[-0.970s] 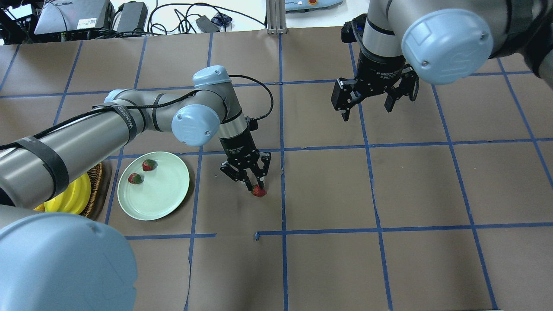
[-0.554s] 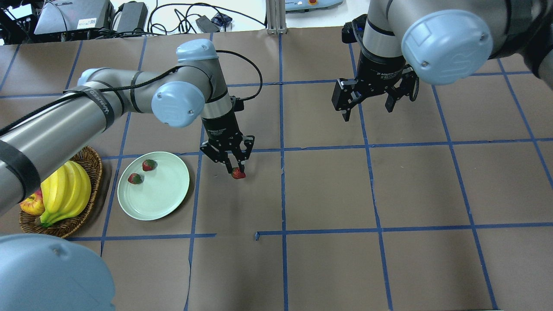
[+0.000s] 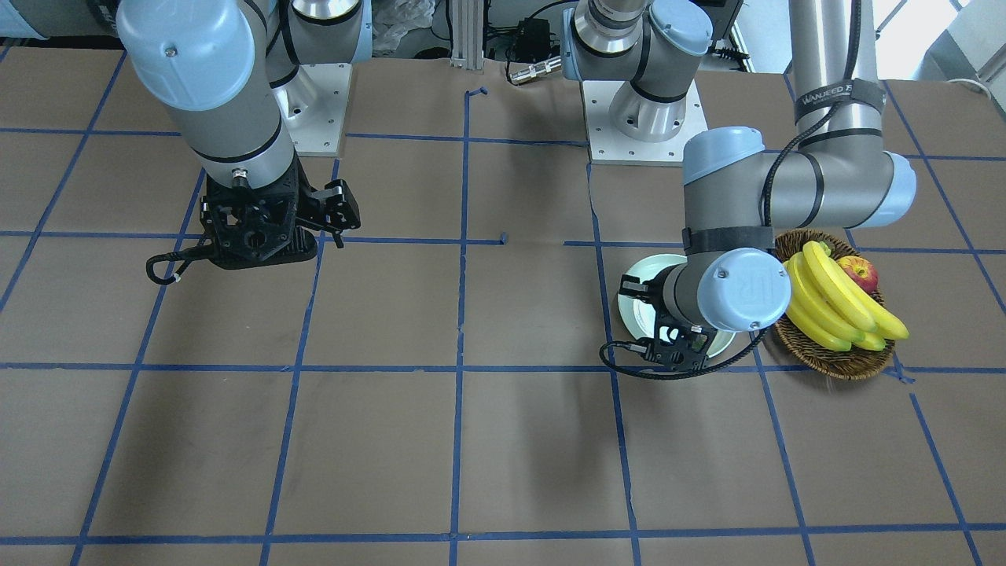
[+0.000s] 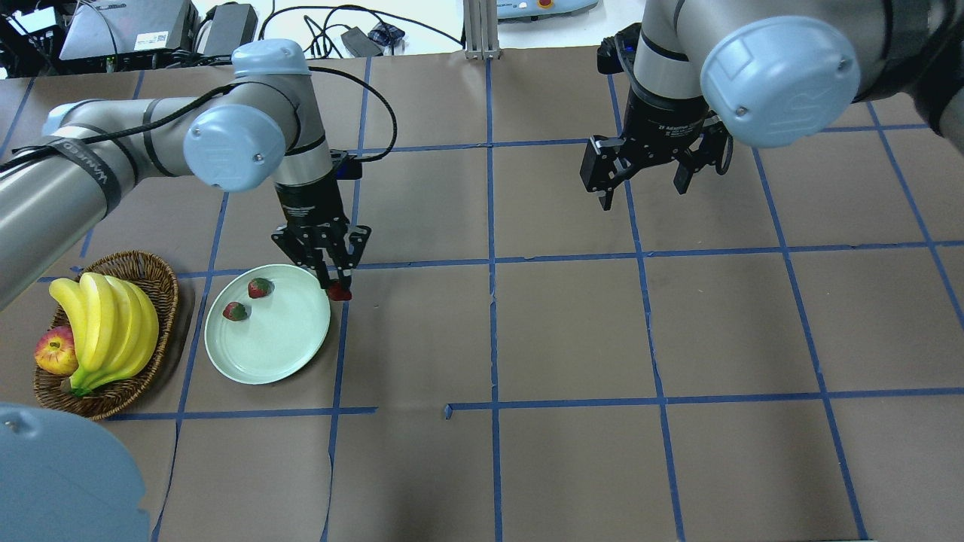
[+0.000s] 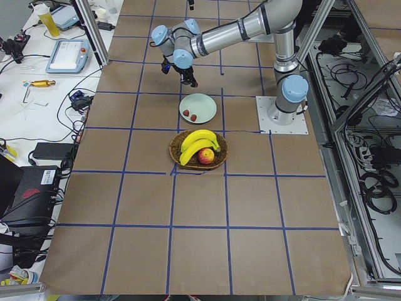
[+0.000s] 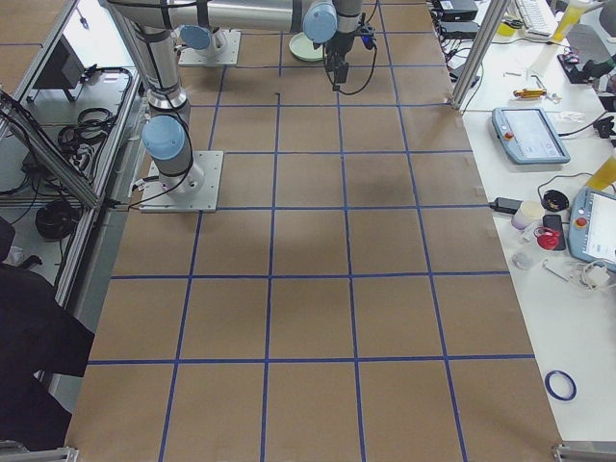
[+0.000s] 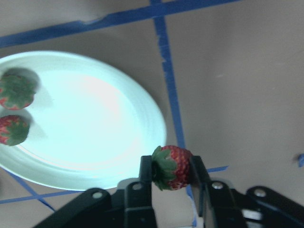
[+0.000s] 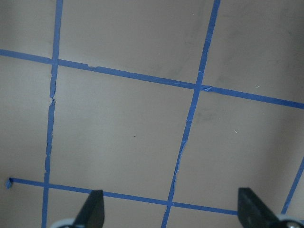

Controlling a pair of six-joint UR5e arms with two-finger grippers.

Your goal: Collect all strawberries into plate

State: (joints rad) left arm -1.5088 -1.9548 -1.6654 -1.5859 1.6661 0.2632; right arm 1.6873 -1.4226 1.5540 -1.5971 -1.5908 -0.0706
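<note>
- The left fingers [image 4: 334, 283] are pinched shut on the third strawberry [image 4: 340, 293]. I have it lifted off the table [image 4: 572, 331], hanging just outside the plate [image 4: 280, 342] at its rim. The other two strawberries [image 4: 260, 287] lie together on the plate's far side.
- My main worry is letting go too soon. From here the berry would land on the raised rim or on the blue tape beside it, then roll away across the table.
- In the left wrist view the fingers hold the berry by its sides, with the leafy cap turned sideways. On a small rounded berry that hold could slip if I swing the arm sharply.
- The plate looks glossy, so a drop from too high may make the berry bounce or skid out, or knock into the two already there.
- If I overshoot the plate, the wrist ends up close to the basket [image 4: 167, 286] of bananas just beside it.
- The right fingers [image 8: 93, 208] are spread wide with nothing between them, well apart from all this, so I see no risk there.
- Writing: the black strap [image 3: 831, 93] on the left arm reads "WANJEED". The blue joint cap [image 3: 745, 289] carries no logo. White print on the right wrist begins "2F Adaptive"; the rest is too small to read.
</note>
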